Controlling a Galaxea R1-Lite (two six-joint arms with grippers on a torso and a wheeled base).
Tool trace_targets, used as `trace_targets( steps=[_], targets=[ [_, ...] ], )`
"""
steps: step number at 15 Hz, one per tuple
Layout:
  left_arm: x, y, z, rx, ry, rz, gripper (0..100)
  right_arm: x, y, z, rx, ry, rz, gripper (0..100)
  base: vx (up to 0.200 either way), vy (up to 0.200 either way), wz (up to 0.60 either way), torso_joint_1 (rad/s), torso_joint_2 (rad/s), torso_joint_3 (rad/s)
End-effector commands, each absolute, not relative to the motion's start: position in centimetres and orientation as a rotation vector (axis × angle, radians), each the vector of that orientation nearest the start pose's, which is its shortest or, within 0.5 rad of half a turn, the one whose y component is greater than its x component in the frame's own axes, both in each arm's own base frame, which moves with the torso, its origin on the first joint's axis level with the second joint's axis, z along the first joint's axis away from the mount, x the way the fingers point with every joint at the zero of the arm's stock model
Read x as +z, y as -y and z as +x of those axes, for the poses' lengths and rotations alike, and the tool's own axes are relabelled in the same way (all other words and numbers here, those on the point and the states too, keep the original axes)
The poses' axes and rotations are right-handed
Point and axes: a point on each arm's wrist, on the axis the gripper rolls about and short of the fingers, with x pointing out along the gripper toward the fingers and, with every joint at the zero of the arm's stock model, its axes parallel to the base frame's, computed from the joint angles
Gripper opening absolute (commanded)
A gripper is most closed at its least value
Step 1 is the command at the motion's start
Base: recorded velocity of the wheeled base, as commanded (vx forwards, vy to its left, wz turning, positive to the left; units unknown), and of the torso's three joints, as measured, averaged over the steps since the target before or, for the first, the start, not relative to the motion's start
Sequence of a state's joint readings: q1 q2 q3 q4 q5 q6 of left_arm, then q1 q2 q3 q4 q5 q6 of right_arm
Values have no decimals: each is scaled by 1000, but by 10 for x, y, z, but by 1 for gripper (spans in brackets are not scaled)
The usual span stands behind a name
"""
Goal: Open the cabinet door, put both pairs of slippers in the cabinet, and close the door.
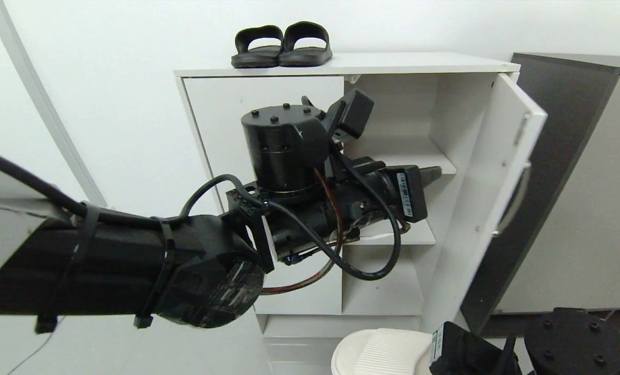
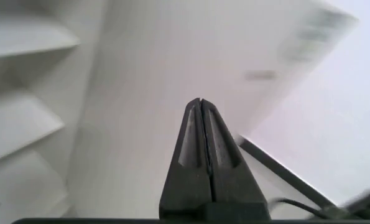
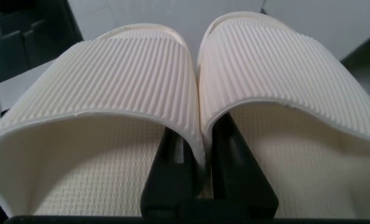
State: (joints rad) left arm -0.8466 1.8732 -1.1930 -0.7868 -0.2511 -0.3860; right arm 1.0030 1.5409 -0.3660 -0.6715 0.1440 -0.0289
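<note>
Fingers (image 2: 189,149) of the left gripper (image 2: 201,104) are pressed flat together, holding nothing, poked in front of the shelves of the cabinet (image 1: 419,62) at the middle of the head view. Over at the bottom right, the right gripper (image 3: 200,158) pinches the white slippers (image 3: 129,81), seemingly by their touching inner straps. Right of centre, the door (image 1: 497,172) stands swung open. Black slippers (image 1: 281,47) sit on the cabinet top, upper middle.
</note>
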Motion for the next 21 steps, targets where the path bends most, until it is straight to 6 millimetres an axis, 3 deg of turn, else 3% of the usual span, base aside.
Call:
trace_targets(
  steps=[1,4,5,7,8,9,10,12,14,15,16,17,20,21],
  targets=[
    [244,286,242,-1108,-113,-378,0,118,-186,114,1132,-470,-248,0,0,0,0,0,0,0],
    [247,270,249,-1029,-67,-393,0,116,-186,115,1132,-475,-252,0,0,0,0,0,0,0],
    [252,260,244,-992,-50,-402,0,115,-187,115,1130,-479,-254,0,0,0,0,0,0,0],
    [271,218,219,-904,2,-419,0,112,-191,123,1099,-470,-236,0,0,0,0,0,0,0],
    [273,213,215,-893,8,-419,0,111,-191,125,1093,-468,-233,0,0,0,0,0,0,0],
    [284,156,177,-820,68,-430,0,105,-193,142,1040,-449,-210,0,0,0,0,0,0,0],
    [284,135,162,-794,76,-423,0,104,-194,147,1022,-438,-203,0,0,0,0,0,0,0],
    [271,62,95,-646,50,-335,0,98,-199,163,951,-402,-189,0,0,0,0,0,0,0],
    [259,17,37,-444,57,-241,0,97,-208,173,862,-396,-174,0,0,0,0,0,0,0],
    [251,7,20,-345,49,-215,0,97,-212,177,825,-395,-157,0,0,0,0,0,0,0],
    [228,-7,-17,-169,39,-198,0,98,-224,190,727,-380,-122,0,0,0,0,0,0,0],
    [215,-10,-35,-82,52,-199,0,97,-230,196,686,-376,-103,0,0,0,0,0,0,0],
    [181,-6,-53,137,70,-193,0,93,-232,198,668,-390,-97,0,0,0,0,0,0,0],
    [159,-3,-57,178,81,-190,0,93,-232,198,667,-388,-97,0,0,0,0,0,0,0]
  ],
)
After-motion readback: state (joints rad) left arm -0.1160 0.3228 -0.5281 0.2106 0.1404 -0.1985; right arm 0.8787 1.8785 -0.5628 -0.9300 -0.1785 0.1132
